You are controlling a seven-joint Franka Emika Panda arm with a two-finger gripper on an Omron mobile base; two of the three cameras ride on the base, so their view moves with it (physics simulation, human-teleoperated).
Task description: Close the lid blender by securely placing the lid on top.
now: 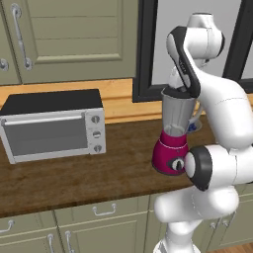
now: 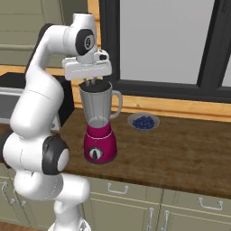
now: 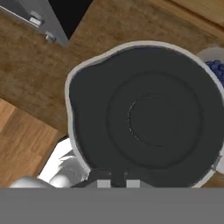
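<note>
The lid [image 3: 153, 116] sits on the rim of the blender [image 2: 99, 131], which stands on the table [image 2: 180, 149]. The tool [image 2: 92, 81] hovers just above, clenched and empty. Risk: an unseated lid shifts if pressed off-centre, or the jar tips.

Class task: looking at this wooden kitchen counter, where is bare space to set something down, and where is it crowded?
Free: the counter stretch between the silver toaster oven and the magenta-based blender, and right of the small bowl of blueberries. Crowded: around the blender, with the hand above its jar.
</note>
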